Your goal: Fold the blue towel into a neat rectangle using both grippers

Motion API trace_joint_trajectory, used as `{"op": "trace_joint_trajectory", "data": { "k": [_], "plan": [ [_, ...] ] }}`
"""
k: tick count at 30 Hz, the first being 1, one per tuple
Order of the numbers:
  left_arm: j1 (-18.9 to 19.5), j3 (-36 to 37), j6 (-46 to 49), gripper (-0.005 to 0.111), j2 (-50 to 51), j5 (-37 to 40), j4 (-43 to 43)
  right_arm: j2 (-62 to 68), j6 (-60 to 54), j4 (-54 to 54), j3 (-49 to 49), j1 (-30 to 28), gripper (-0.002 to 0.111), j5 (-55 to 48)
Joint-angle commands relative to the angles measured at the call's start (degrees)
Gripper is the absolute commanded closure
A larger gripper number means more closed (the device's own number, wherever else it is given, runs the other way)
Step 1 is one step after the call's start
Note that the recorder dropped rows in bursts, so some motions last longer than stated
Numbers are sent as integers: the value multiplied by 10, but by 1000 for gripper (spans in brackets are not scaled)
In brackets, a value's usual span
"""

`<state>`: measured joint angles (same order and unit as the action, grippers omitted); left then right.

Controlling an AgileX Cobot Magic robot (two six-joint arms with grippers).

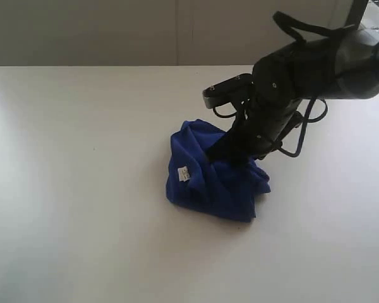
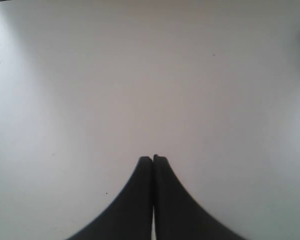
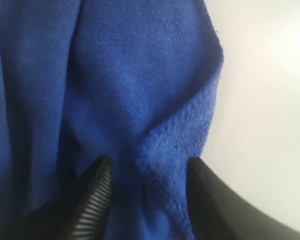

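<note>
Evidently early: right end effector (image 3: 149, 162) spread astride the bunched towel (image 1: 205, 183), left end effector (image 2: 153, 159) pressed together; next, pinch a corner.

Blue towel (image 1: 205, 186) crumpled in heap, white tag (image 1: 183, 173) showing; right pincer (image 3: 149, 162) spread astride fold.

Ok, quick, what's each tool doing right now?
Left tool: closed, empty.
Right tool: open around a fold of the blue towel.
</note>
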<state>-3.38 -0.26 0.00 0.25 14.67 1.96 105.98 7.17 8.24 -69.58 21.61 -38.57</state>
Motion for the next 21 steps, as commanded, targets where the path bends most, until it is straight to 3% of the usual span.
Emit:
{"op": "trace_joint_trajectory", "data": {
  "k": [1, 5, 16, 19, 21],
  "plan": [
    [0, 3, 0, 107, -2, -1, 1, 0, -1, 30, 3, -6, 69, 13],
    [0, 3, 0, 107, -2, -1, 1, 0, 39, 83, 3, -6, 74, 13],
    [0, 3, 0, 107, -2, -1, 1, 11, 67, 82, 3, -6, 75, 18],
    [0, 3, 0, 107, -2, -1, 1, 17, 67, 82, 3, -6, 82, 18],
    [0, 3, 0, 107, -2, -1, 1, 17, 67, 83, 3, -6, 94, 18]
  ]
}}
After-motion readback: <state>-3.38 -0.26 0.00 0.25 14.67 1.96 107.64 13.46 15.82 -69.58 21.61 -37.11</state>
